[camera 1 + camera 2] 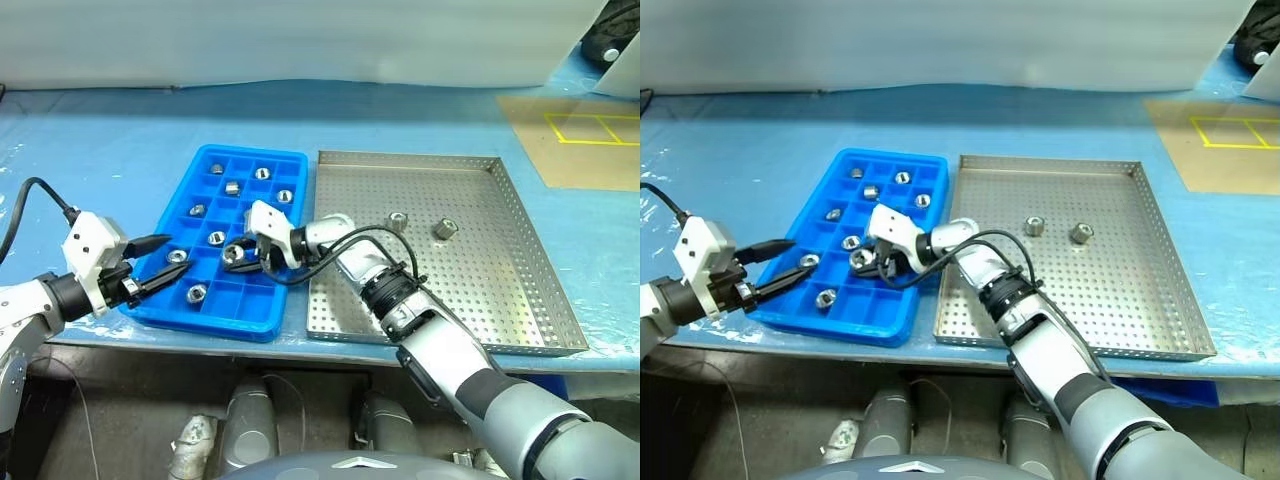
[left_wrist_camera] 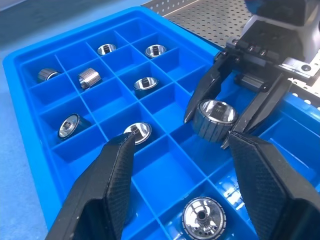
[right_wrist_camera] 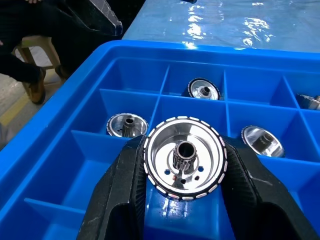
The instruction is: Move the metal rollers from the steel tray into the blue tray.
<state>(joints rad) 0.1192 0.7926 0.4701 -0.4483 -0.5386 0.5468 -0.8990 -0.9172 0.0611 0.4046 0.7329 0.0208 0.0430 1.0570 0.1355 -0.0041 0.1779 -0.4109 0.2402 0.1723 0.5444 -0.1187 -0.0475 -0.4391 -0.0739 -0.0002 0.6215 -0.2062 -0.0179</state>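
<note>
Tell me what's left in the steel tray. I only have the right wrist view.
Observer: Two rollers remain in the steel tray, both toward its far side.
Operator: Left gripper in my way?
Observer: Doesn't look like it. Left gripper hovers open and empty over the blue tray, at its left edge, apart from yours.
Operator: How many already in blue?
Observer: Nine sit in compartments, not counting the one held in the right gripper.
</note>
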